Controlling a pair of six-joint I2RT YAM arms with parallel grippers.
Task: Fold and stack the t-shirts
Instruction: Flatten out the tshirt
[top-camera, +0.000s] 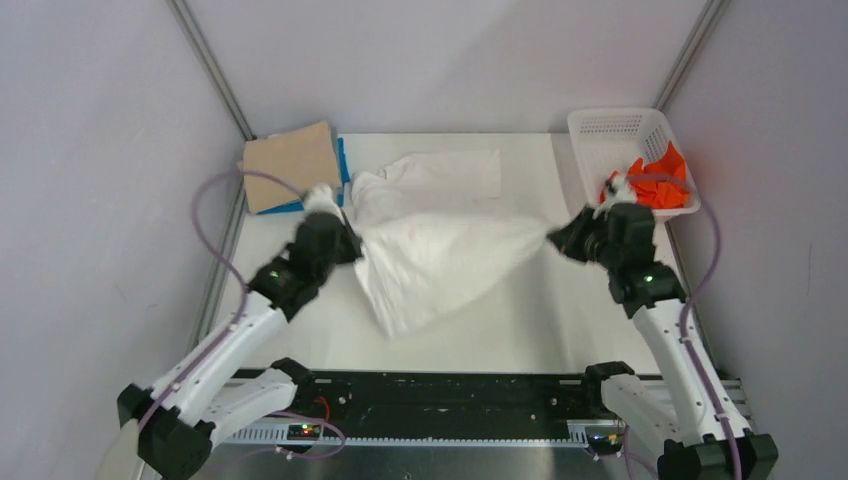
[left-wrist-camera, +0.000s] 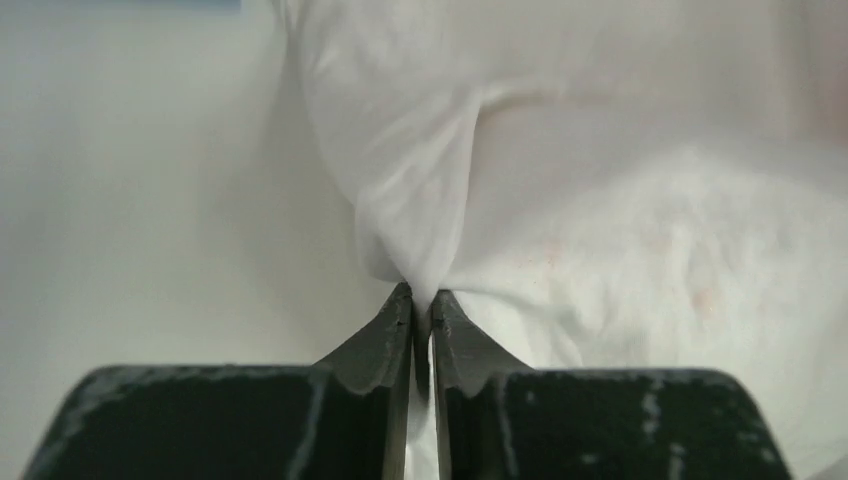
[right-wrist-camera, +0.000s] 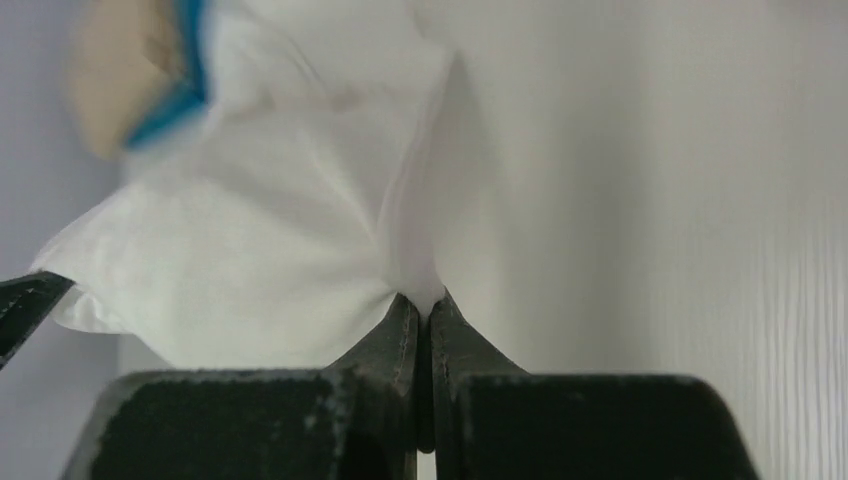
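Note:
A thin white t-shirt (top-camera: 440, 255) hangs stretched between my two grippers above the table's middle, and part of it trails flat toward the back. My left gripper (top-camera: 352, 238) pinches its left edge, with cloth (left-wrist-camera: 600, 230) bunched between the nearly closed jaws (left-wrist-camera: 422, 300). At the right edge, my right gripper (top-camera: 553, 238) is shut on a fold of the same shirt (right-wrist-camera: 250, 250), the fingertips (right-wrist-camera: 421, 305) pressed together. At the back left a folded beige t-shirt (top-camera: 290, 160) lies on a blue t-shirt (top-camera: 343, 160). An orange t-shirt (top-camera: 660, 180) sits crumpled in the basket.
The white lattice basket (top-camera: 600, 125) stands at the back right corner. Metal frame posts rise at both back corners, and grey walls close in the sides. The beige and blue stack (right-wrist-camera: 110, 80) shows blurred in the right wrist view.

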